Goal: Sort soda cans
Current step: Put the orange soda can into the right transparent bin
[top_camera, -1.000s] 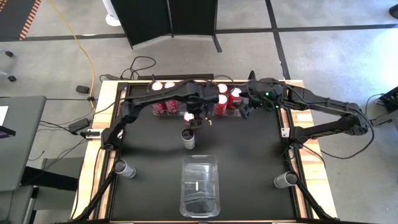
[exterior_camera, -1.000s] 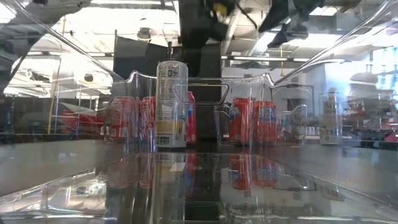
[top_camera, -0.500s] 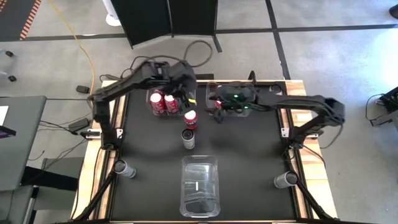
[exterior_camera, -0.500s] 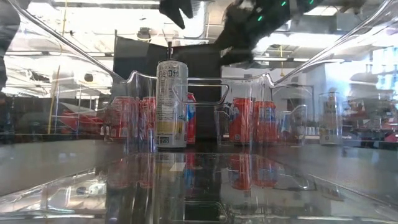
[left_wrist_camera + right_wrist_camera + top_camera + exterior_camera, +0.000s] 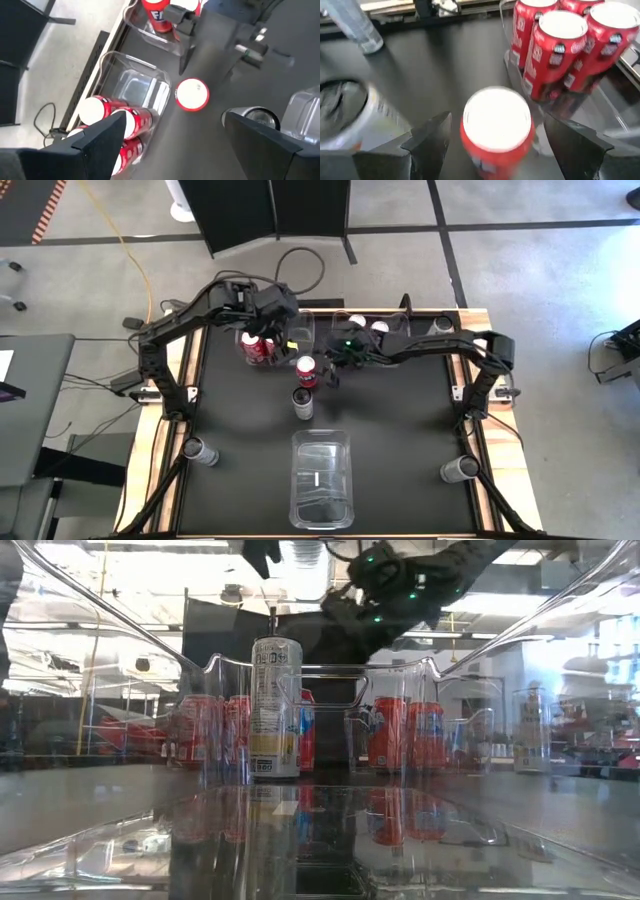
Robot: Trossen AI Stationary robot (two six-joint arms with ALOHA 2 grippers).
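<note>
Now noted, near to far: clear bin (image 5: 321,480) at the near edge, empty. Grey can (image 5: 303,402) upright mid-surface; red can (image 5: 307,370) just beyond it, standing free. Right tool (image 5: 330,366) shifted left over the last second, now spread wide just beside the red can, can framed between its fingers (image 5: 432,142), not gripped. Left tool (image 5: 268,322) drawn back over the far-left bin (image 5: 300,330) with red cans (image 5: 256,348), released, empty. Judged: red can next for pickup.

Grey floor (image 5: 520,270), black partition (image 5: 275,210)
</note>
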